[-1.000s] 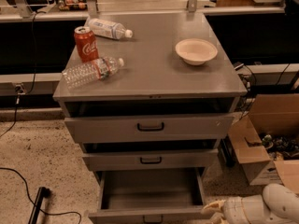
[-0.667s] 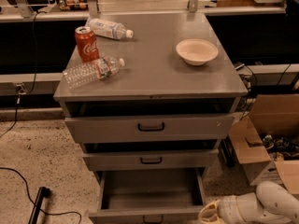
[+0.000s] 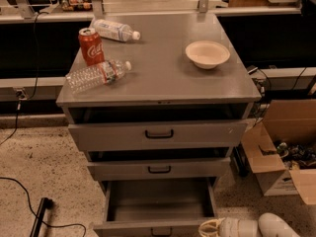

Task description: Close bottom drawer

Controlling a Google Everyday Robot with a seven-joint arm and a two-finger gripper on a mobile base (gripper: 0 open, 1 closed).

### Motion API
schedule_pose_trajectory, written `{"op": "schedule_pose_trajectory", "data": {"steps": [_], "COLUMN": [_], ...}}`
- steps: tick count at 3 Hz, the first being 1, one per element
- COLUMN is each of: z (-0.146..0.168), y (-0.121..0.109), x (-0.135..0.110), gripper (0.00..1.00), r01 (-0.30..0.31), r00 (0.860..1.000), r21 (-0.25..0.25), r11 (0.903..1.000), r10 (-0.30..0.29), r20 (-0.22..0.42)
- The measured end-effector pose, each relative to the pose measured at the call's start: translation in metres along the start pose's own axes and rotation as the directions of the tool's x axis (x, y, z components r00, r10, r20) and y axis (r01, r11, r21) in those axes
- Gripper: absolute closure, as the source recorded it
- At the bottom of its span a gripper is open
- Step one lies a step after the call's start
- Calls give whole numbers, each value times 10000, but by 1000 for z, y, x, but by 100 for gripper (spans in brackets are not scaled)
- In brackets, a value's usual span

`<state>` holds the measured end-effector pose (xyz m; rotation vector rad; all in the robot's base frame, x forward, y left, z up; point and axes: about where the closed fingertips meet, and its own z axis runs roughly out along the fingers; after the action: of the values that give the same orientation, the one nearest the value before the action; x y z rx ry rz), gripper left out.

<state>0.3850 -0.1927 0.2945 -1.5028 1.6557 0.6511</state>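
Note:
The bottom drawer of the grey metal cabinet is pulled far out, and its inside looks empty. Its front panel sits at the frame's lower edge, with only the top of the small dark handle showing. My gripper, cream-white, is low at the bottom right, right beside the right end of the drawer's front panel. The pale arm runs off to the right behind it.
The top drawer and middle drawer stand slightly out. On the cabinet top are a red cola can, two plastic bottles and a white bowl. An open cardboard box stands right; a black cable lies left.
My gripper and arm have moved down and slightly left, beside the right end of the bottom drawer's front. The drawer has not moved.

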Motion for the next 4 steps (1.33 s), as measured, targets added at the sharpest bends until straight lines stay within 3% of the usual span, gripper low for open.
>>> {"op": "schedule_pose_trajectory", "data": {"steps": [1, 3, 4], "z": [14, 29, 47], "y": [0, 6, 11], "x": [20, 34, 58], "gripper": [100, 100, 100], "r01": [476, 488, 763], "r00": [9988, 9988, 9971], "r21": [616, 610, 985], "r11": [9970, 9969, 9922], "r10": [-479, -484, -751], "r20": [35, -79, -152]}}
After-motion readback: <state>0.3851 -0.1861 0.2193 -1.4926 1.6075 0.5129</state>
